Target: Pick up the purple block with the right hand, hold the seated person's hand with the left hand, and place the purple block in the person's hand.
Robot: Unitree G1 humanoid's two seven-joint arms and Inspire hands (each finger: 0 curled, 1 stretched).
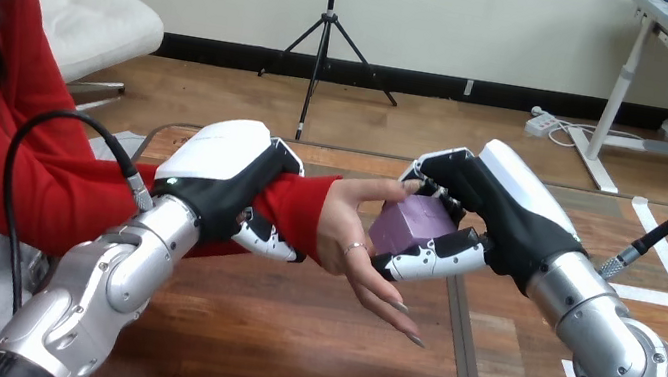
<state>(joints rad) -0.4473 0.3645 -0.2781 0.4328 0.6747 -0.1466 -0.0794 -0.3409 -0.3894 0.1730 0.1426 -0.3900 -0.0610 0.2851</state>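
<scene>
My right hand (493, 214) is shut on the purple block (410, 225), with its fingers over the top and its thumb under the block. The block rests against the palm of the person's hand (352, 242), which is held out open above the table with its fingers pointing down to the right. My left hand (220, 181) is shut on the person's wrist, over the red sleeve (302, 206), its fingers wrapped round from above and below.
The wooden table (285, 343) lies under both arms, with a dark seam running down its right part. The person sits at the left, their forearm reaching in across the table's far left corner.
</scene>
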